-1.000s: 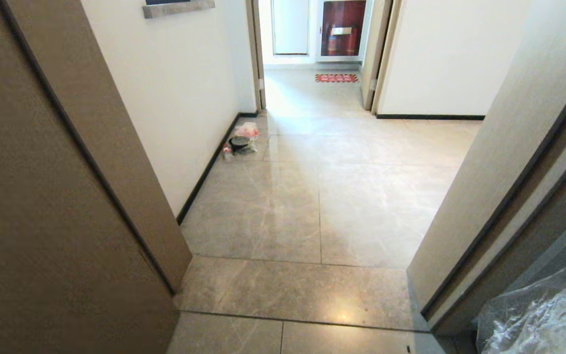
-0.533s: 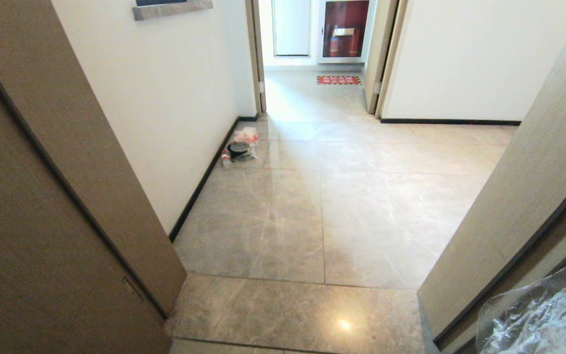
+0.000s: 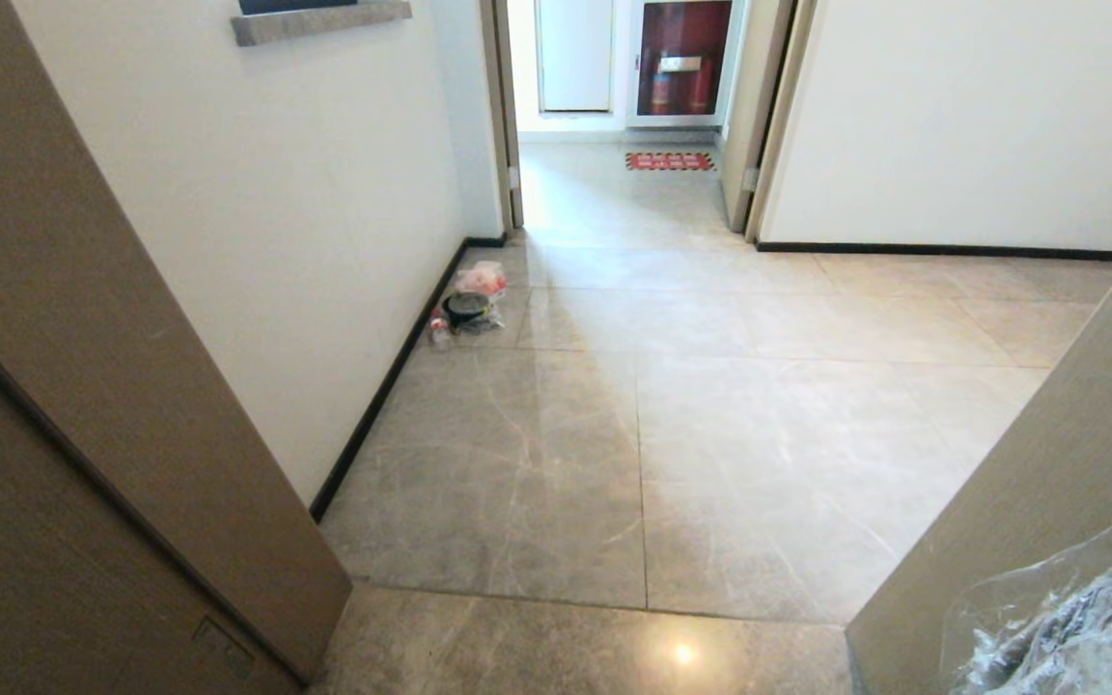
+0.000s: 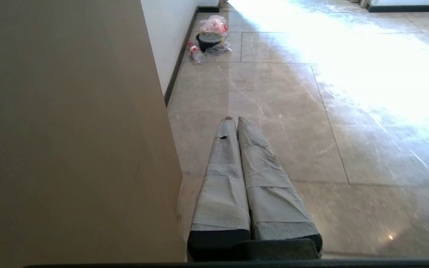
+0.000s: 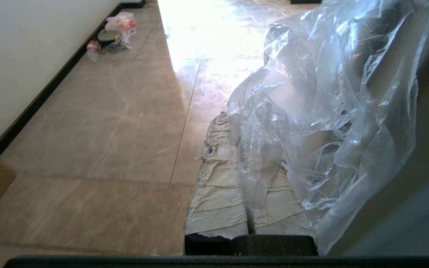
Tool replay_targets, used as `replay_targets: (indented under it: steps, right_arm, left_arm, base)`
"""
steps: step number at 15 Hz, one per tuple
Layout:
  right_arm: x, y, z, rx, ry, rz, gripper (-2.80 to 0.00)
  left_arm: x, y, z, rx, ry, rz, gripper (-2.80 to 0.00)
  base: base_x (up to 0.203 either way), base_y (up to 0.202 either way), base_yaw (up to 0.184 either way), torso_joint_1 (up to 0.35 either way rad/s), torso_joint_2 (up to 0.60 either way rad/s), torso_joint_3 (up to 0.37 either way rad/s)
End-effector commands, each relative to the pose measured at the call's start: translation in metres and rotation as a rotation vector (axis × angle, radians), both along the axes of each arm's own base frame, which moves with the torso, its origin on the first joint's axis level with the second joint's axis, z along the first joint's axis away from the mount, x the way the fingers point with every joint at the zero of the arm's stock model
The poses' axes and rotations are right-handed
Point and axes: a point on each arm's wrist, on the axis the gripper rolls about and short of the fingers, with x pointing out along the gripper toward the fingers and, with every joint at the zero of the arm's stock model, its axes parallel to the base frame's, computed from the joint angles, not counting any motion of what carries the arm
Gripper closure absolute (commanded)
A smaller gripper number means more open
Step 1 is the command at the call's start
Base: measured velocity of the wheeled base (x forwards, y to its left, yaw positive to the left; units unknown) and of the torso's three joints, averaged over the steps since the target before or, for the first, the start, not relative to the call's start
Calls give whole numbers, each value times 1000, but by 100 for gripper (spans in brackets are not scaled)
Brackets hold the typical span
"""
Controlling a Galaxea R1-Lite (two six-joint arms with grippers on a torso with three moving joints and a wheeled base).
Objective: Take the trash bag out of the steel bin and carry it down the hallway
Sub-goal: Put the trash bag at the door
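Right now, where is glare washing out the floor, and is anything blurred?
Left wrist view: strong glare whitens the tiles on the far side. Right wrist view: the same bright wash beyond the clear bag, with some blur along the near floor. Head view: only a small lamp reflection; otherwise sharp.

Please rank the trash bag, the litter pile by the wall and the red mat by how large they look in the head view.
1. trash bag, though cut off at the corner and nearest the camera
2. litter pile
3. red mat, farthest away, so its true size is unsure
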Motion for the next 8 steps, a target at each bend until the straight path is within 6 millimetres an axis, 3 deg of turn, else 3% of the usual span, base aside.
replay_targets:
  steps: [1,8]
  right_arm:
    - [0,0,0,0,3,1,0]
    - [0,0,0,0,3,1,0]
  left_arm:
    - [0,0,0,0,0,0,0]
    - [0,0,0,0,-2,0,0]
  base:
    - [195,0,2,2,1,6]
    - [190,0,2,4,3,4]
